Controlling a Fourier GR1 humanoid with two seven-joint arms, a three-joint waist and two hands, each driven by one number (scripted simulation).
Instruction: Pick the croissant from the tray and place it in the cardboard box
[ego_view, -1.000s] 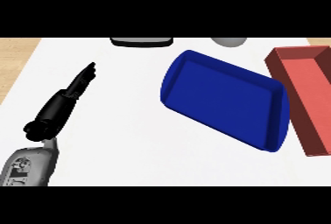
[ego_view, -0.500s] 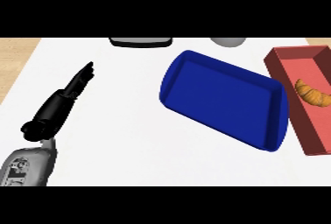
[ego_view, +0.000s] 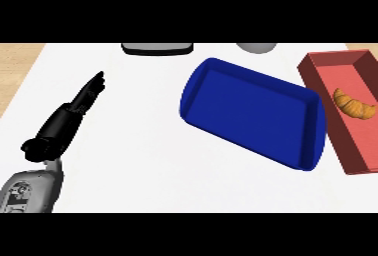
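The golden-brown croissant lies inside the red box at the right edge of the head view. Left of the box, the blue tray sits tilted on the white counter with nothing in it. My left hand is at the far left, well away from both, fingers held straight and pointing up toward the counter's back; it holds nothing. My right hand does not show anywhere.
A dark, grey-topped appliance stands at the counter's back edge, with a grey round object beside it. The counter's wooden edge runs down the left side.
One second ago the red box held nothing; the croissant then appeared in it and now lies still there. The left hand has barely moved.
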